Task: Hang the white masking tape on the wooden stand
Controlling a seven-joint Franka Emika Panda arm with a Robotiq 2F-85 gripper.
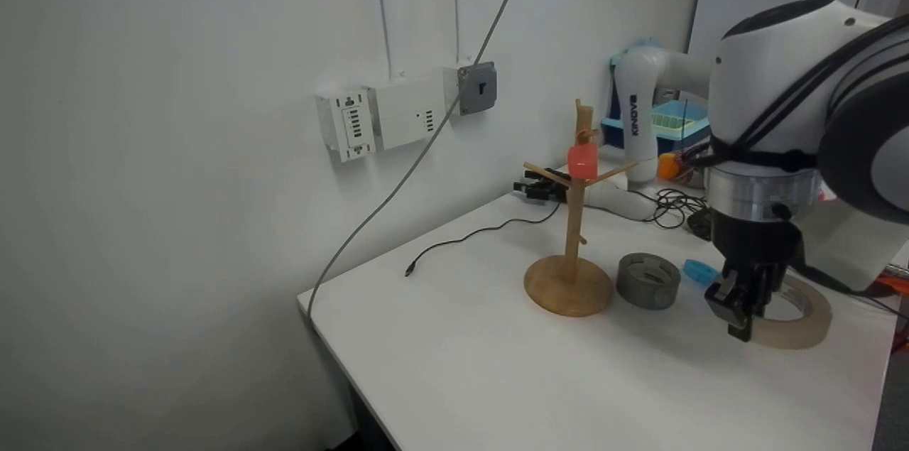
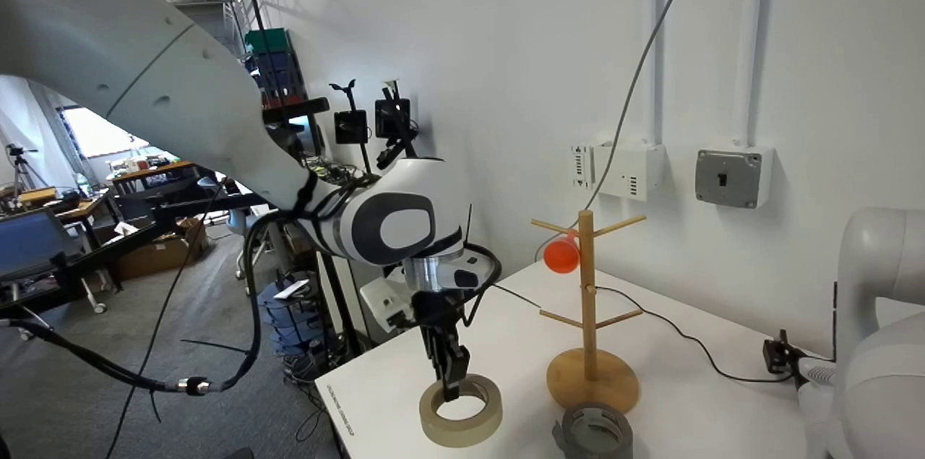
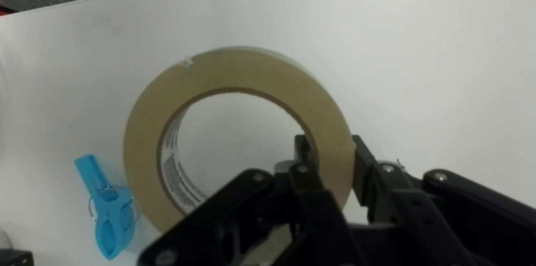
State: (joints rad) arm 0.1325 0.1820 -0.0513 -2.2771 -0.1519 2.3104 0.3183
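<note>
The white masking tape is a wide cream ring. It shows in both exterior views (image 1: 809, 334) (image 2: 462, 436) and fills the middle of the wrist view (image 3: 238, 67). My gripper (image 1: 742, 319) (image 2: 451, 388) (image 3: 333, 153) straddles the ring's wall, one finger inside the hole and one outside. Both fingers appear to touch the wall. The ring looks flat; I cannot tell if it is raised off the table. The wooden stand (image 1: 574, 224) (image 2: 589, 329) is upright, with a round base and several pegs. An orange-red cup-like piece (image 1: 582, 161) (image 2: 561, 254) hangs high on it.
A grey tape roll (image 1: 648, 288) (image 2: 596, 437) stands beside the stand's base. A blue clip (image 1: 699, 271) (image 3: 112, 211) lies near the masking tape. A second robot arm (image 1: 634, 110) (image 2: 882, 372) and a black cable (image 1: 483, 229) are behind the stand, near the wall.
</note>
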